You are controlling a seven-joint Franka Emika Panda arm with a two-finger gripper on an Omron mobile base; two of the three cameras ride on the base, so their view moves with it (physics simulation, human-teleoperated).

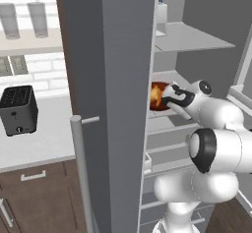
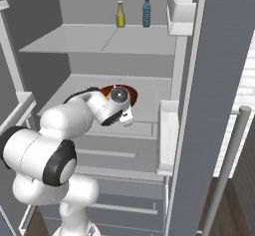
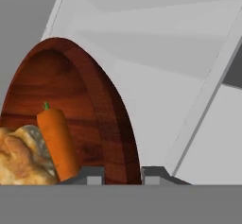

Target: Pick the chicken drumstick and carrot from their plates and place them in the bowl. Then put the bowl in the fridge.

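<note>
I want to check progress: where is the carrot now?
The carrot lies in the bowl, beside the chicken drumstick. In the hand view it is lower left; the fingers pinch the bowl's rim over a fridge shelf.

Even, soft rendered light, no glare, faint shading under the fridge point(image 2: 124, 41) shelves, dim grey left wall, sharp focus throughout, slight pixel jaggedness on edges, no visible distortion

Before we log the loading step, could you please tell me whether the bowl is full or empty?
Loaded: the bowl holds the carrot and the chicken drumstick.
</note>
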